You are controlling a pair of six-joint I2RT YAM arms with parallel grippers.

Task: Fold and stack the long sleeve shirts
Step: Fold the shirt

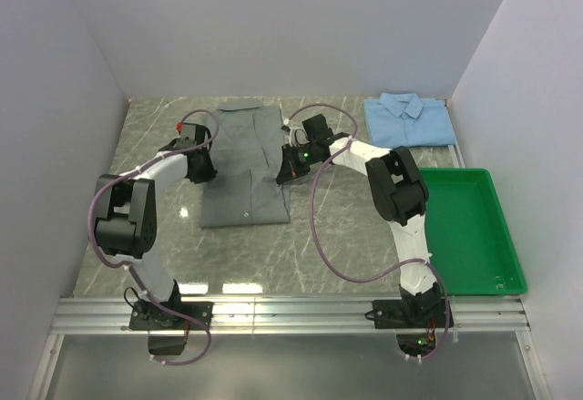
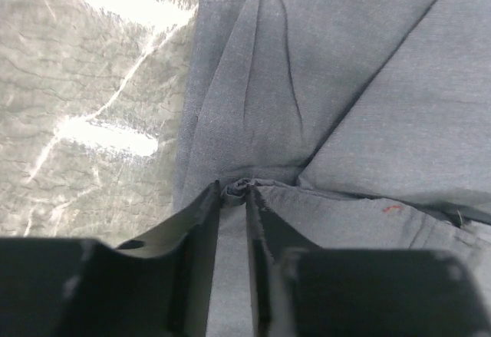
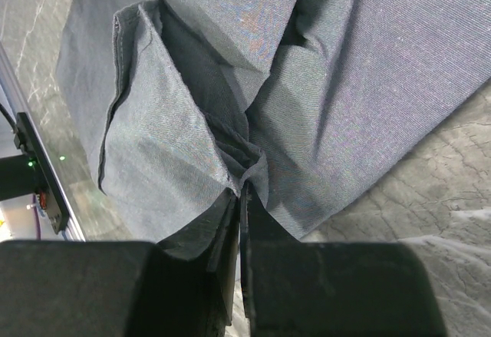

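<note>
- From above, you cannot see either set of fingertips. Each wrist covers them where it meets the grey shirt (image 1: pixel 244 177).
- Each wrist camera gives you only a patch of grey cloth. The collar is out of frame there, but the stitched hem edge shows, pinched at the fingertips.
- The grey shirt lies in the middle of the table (image 1: pixel 355 227), collar toward the far wall.
- The blue shirt (image 1: pixel 408 119) lies folded at the far right corner, well apart from the grey one and just beyond the far end of the green tray (image 1: pixel 499 236).
- Your left arm rises to a high elbow, then reaches forward and inward to the shirt's left edge, about midway along it.
- The left gripper (image 2: pixel 232 195) is nearly closed, with only a thin slit between the fingers. A small pucker of grey cloth is nipped at the tips.
- Your right arm bends at the elbow and reaches leftward to the shirt's right edge, opposite the left wrist.
- The right gripper (image 3: pixel 242 195) is pressed tight, with a bunched fold of the grey shirt caught between its fingers and creases fanning out from it.
</note>
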